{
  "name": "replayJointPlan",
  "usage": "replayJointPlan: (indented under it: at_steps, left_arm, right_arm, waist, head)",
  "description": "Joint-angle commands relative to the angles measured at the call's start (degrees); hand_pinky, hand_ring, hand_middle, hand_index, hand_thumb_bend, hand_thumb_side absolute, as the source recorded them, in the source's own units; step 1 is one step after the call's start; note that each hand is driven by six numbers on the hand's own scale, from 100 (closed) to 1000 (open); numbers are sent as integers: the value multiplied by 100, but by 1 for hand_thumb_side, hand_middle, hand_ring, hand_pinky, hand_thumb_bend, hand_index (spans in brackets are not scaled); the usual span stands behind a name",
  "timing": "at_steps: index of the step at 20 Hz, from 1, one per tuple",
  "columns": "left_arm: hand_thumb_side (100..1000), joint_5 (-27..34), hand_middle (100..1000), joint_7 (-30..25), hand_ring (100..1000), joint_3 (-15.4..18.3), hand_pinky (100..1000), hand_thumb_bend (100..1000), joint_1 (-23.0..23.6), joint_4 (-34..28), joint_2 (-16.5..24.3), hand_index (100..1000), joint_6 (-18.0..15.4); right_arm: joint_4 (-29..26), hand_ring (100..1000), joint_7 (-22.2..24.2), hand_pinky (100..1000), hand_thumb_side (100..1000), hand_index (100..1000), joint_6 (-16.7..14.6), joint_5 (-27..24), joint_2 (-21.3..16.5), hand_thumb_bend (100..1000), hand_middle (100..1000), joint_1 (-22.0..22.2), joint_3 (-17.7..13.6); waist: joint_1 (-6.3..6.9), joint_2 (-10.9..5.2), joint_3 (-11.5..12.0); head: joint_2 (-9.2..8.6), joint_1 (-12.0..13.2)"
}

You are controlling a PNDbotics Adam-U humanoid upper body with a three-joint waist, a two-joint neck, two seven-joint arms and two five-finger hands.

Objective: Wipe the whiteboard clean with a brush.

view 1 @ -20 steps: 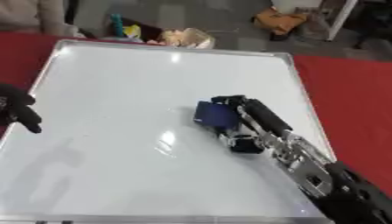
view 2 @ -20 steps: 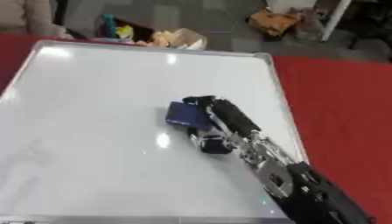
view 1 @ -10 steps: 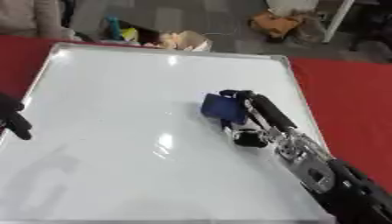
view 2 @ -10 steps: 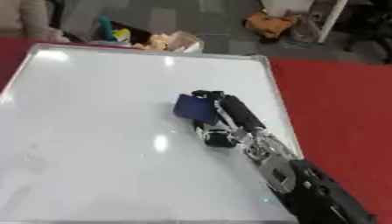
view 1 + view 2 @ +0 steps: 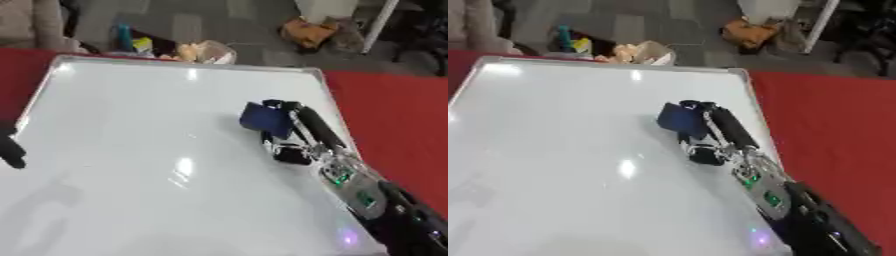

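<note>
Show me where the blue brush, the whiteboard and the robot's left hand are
blue brush [image 5: 265,119], left eye view, on its flat blue face.
whiteboard [image 5: 131,115], left eye view, on a bare white part of its surface.
left hand [image 5: 10,148], left eye view, on the dark fingers at the picture's left edge.

right arm [image 5: 350,180]: black shell, silver joints, green lights on forearm. black right hand [image 5: 293,125]. left hand [image 5: 10,147] black too.
</note>
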Motion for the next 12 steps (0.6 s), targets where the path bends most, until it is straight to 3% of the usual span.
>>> replayJointPlan:
  at_steps: [1, 8, 12]
  left_arm:
    - [812, 22, 586, -8, 530, 43, 479, 246, -83, -130, 155, 1000, -19]
    - [808, 22, 586, -32, 530, 50, 480, 241, -96, -201, 178, 1000, -39]
    - [801, 36, 586, -27, 530, 65, 481, 237, -116, -261, 192, 1000, -54]
  right_arm:
    - [-43, 473, -63, 545, 100, 871, 25, -76, -213, 100, 547, -30, -89]
    - [34, 479, -202, 554, 131, 850, 163, -291, -300, 100, 551, 28, -222]
    - [153, 489, -198, 565, 212, 844, 175, -304, -292, 100, 561, 21, -212]
  waist:
    - [19, -98, 9]
    - [2, -42, 55]
    - [7, -11, 88]
  head:
    - [-80, -24]
    - [-154, -292]
    - [-167, -438]
